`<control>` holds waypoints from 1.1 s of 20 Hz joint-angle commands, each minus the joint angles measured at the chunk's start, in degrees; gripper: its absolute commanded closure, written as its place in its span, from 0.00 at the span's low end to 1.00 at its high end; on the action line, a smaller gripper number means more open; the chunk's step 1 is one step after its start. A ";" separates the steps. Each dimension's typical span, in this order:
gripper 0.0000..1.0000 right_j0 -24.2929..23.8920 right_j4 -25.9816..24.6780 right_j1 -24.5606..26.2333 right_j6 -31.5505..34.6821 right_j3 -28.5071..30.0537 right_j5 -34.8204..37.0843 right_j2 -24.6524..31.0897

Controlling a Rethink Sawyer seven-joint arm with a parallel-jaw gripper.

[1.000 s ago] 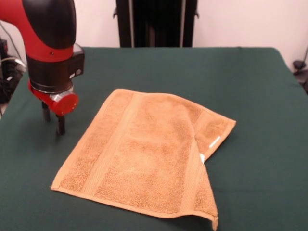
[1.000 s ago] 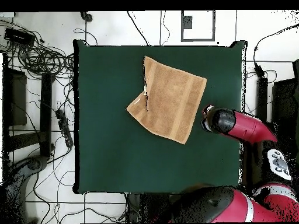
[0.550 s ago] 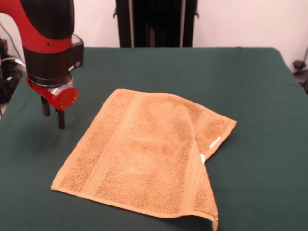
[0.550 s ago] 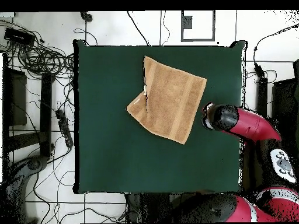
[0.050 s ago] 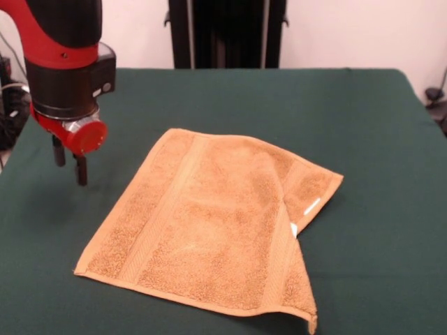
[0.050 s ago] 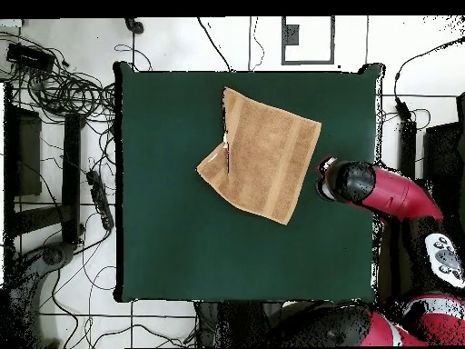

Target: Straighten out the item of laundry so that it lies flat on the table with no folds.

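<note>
The orange-tan towel [image 5: 209,227] lay on the green desk [image 5: 377,125] with one side still folded over onto itself, a small white tag [image 5: 311,205] showing on the folded flap. The hand [image 5: 70,162] hung above bare desk just beside the towel's opposite edge, touching nothing, its two dark fingers [image 5: 82,169] apart and empty.
</note>
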 commanded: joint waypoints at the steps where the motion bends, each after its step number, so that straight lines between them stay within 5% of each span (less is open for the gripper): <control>1: 0.00 0.66 -1.72 4.88 -6.23 -0.66 3.82 8.14; 22: 0.00 5.80 0.67 7.61 0.55 -1.80 2.88 6.78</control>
